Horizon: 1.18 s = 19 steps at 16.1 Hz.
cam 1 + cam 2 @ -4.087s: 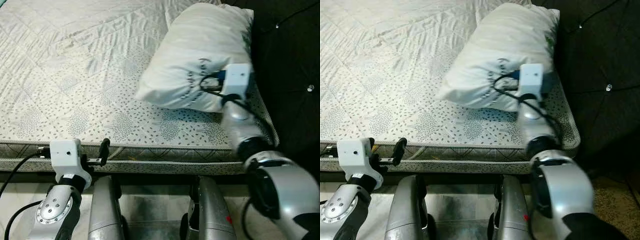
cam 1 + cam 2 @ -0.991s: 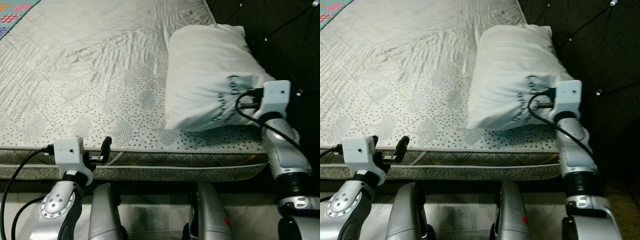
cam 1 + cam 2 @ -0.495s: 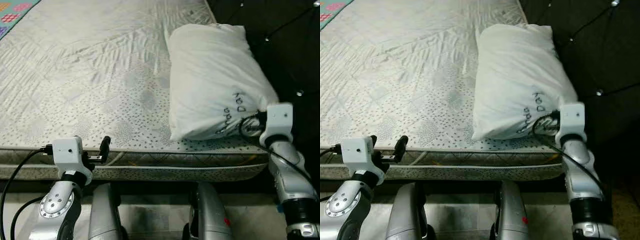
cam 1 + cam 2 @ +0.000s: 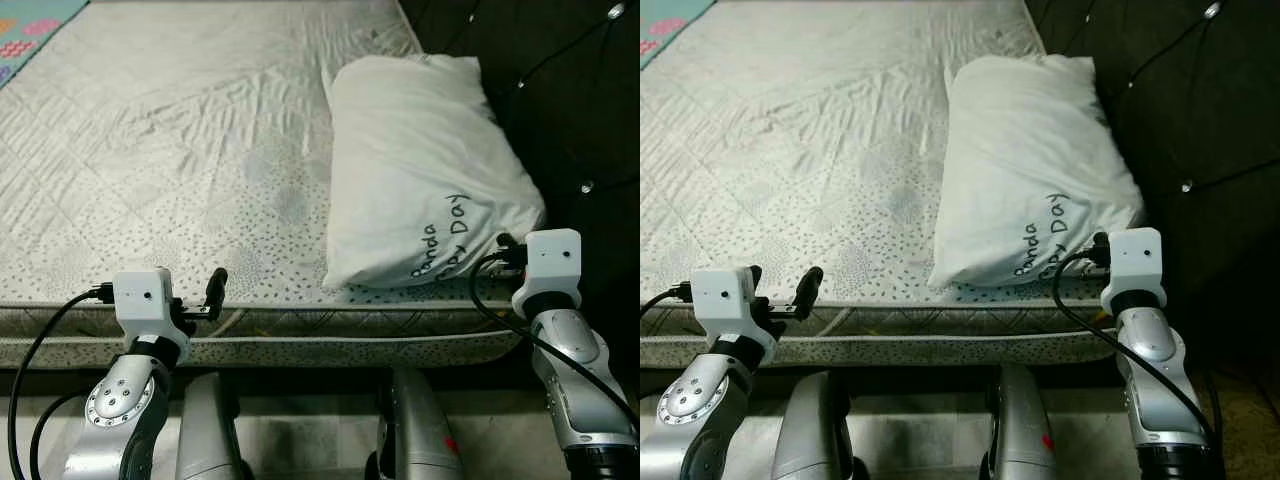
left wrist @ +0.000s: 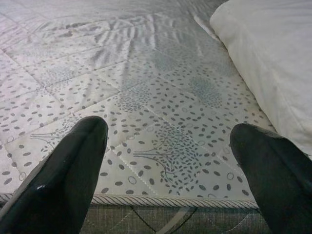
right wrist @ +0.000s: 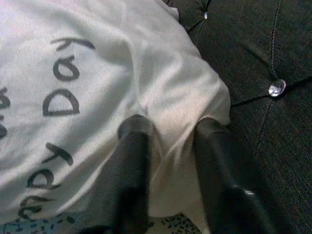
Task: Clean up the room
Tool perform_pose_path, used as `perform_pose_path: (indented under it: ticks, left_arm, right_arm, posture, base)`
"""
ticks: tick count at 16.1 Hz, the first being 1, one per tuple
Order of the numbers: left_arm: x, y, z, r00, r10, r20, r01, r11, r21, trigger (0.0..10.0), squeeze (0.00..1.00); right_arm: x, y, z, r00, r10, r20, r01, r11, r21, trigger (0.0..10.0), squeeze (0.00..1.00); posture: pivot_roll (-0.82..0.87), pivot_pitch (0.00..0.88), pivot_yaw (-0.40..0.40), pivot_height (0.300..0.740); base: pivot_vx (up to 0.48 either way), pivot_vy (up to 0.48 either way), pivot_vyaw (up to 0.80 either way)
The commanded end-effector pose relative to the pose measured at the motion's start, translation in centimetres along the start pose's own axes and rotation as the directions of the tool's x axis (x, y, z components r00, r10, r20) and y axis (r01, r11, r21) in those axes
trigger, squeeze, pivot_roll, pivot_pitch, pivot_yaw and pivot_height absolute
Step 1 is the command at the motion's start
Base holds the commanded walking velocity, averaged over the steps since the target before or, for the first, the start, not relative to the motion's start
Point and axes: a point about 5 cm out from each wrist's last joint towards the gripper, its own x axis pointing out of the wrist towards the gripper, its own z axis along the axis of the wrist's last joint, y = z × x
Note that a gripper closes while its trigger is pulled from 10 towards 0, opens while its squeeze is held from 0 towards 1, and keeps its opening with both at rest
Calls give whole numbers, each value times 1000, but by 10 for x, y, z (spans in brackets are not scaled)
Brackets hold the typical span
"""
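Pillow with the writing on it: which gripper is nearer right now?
Right. The right gripper sits at the pillow's near corner beside the dark headboard, fingers around a fold of its cover. The left gripper hovers open over the mattress edge, apart from it.

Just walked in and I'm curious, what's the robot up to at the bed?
The right end effector has its fingers pinching a fold at the corner of the white pillow, which lies flat on the mattress beside the dark tufted headboard. The left end effector hovers open over the mattress edge, holding nothing.
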Motion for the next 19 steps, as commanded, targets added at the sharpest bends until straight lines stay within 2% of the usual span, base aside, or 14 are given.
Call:
perform_pose_path:
  ticks: [1, 6, 8, 11, 12, 14, 17, 19]
  left_arm:
    - [1, 3, -3, 1000, 8, -10, -8, 1000, 0, 10000, 0]
    - [2, 2, -3, 1000, 7, -3, -7, 1000, -12, 10000, 0]
    - [1, 2, -4, 1000, 10, -2, -10, 1000, -11, 10000, 0]
    - [2, 2, -8, 1000, 7, -7, -7, 1000, -10, 10000, 0]
    - [3, 3, -10, 1000, 6, -10, -6, 1000, -11, 10000, 0]
    - [5, 3, -12, 1000, 7, -11, -7, 1000, -12, 10000, 0]
    - [11, 0, -14, 1000, 1, -1, -1, 1000, -18, 10000, 0]
    - [16, -2, -13, 1000, -11, 10, 11, 1000, -18, 10000, 0]
  right_arm:
    - [1, 2, 10, 1000, 6, 30, -6, 1000, 1, 10000, 1000]
    - [-5, 10, 30, 992, 39, 121, -41, 999, 15, 10000, 1000]
    - [-14, 23, 30, 991, 61, 123, -70, 995, 69, 10000, 1000]
    - [-21, 40, 29, 988, 108, 107, -119, 987, 105, 10000, 1000]
    - [-22, 51, 31, 982, 153, 108, -166, 978, 123, 10000, 0]
    - [-19, 59, 35, 981, 160, 109, -175, 974, 146, 10000, 0]
    - [-10, 63, 41, 981, 151, 121, -176, 956, 234, 10000, 0]
    - [-4, 64, 46, 980, 145, 136, -175, 955, 241, 10000, 0]
  posture:
    - [-52, 70, -16, 535]
    - [-66, 34, -15, 535]
    - [-80, 6, -10, 535]
    - [-91, 0, -1, 535]
    - [-94, 0, 4, 535]
    - [-95, 0, 9, 535]
    - [-101, 0, 13, 535]
    - [-104, 0, 14, 535]
  base:
    - [0, 0, 0]
    - [0, 0, 0]
    - [0, 0, 0]
    - [0, 0, 0]
    - [0, 0, 0]
    - [0, 0, 0]
    - [0, 0, 0]
    - [0, 0, 0]
